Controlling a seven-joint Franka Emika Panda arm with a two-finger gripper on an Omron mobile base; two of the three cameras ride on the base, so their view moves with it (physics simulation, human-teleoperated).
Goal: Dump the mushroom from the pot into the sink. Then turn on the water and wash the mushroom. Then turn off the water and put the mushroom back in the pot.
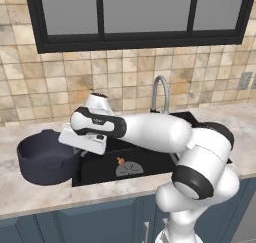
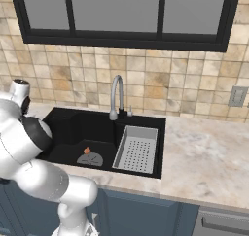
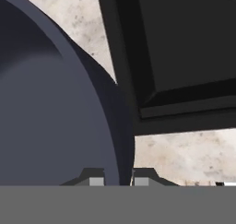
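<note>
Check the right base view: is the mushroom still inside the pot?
No. The mushroom lies on the floor of the sink, at the edge of the drain.

Matt dark pot [image 1: 45, 159], matt black sink [image 2: 97, 133], speckled stone counter [image 2: 209, 157].

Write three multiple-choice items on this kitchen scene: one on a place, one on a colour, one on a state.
1. Where is the mushroom?
A. in the pot
B. in the sink by the drain
C. in the strainer tray

2. What colour is the sink?
A. black
B. white
C. steel grey

3. How is the gripper?
A. wide open above the faucet
B. shut on the pot rim
C. holding the mushroom

Answers: 1 B, it lies on the basin floor at the drain. 2 A, the basin is black. 3 B, its fingertips pinch the wall of the pot.
</note>
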